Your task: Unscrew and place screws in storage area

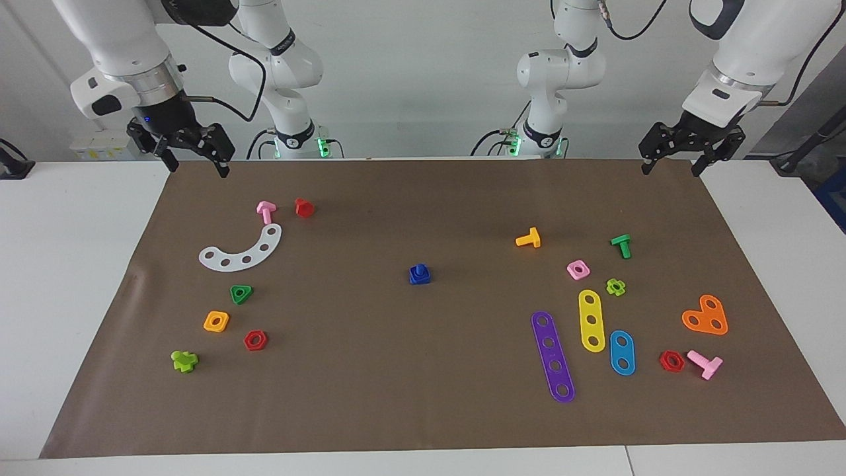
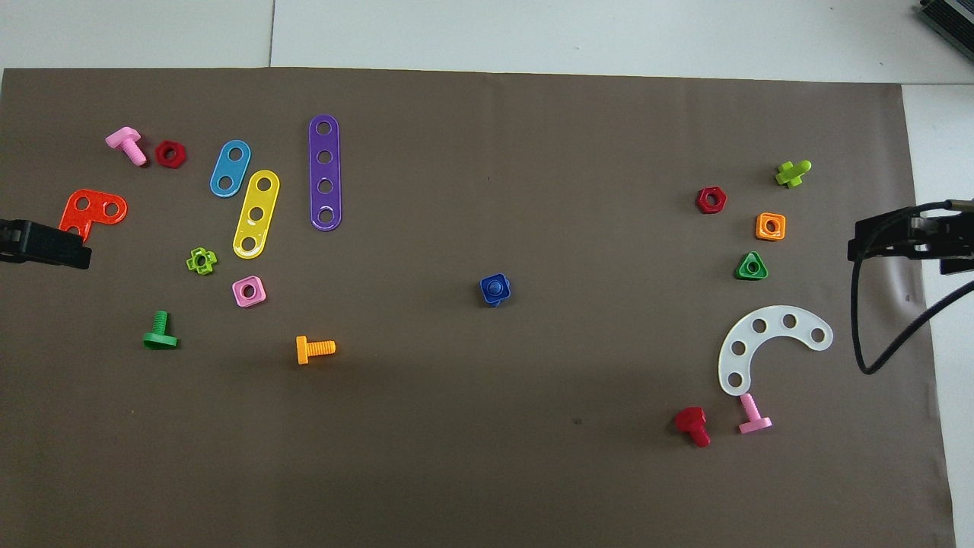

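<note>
The small dark-blue plastic bolt [image 1: 420, 273] sits mid-frame on the brown paper mat [image 1: 423, 410]. The left gripper [image 1: 681, 155], upper right, and the right gripper [image 1: 192, 158], upper left, both hang with fingers spread, empty.

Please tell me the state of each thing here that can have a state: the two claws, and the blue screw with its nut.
Left claw: open, empty, raised over the robot's left side of the mat; this arm waits.
Right claw: open, empty, raised over the robot's right side of the mat.
Blue screw: upright in the blue square nut, not yet removed.
Storage area: no blue screw there.
</note>
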### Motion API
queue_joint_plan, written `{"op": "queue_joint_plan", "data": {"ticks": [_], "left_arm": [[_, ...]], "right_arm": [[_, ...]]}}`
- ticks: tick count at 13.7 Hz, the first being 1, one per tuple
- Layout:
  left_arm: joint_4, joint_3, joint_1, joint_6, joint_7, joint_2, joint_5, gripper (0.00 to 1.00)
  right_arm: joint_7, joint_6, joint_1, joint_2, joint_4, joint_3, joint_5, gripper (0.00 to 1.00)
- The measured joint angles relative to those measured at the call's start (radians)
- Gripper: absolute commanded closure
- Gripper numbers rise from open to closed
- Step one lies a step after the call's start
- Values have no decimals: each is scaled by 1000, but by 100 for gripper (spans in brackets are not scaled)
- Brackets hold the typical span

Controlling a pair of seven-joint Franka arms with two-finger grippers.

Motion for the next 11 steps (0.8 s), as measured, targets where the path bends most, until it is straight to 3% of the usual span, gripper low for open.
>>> {"op": "queue_joint_plan", "data": {"ticks": [11], "left_arm": [[-2,-7,0,8,0,0,0,0]], "right_arm": [[0,0,0,0,0,0,0,0]]}}
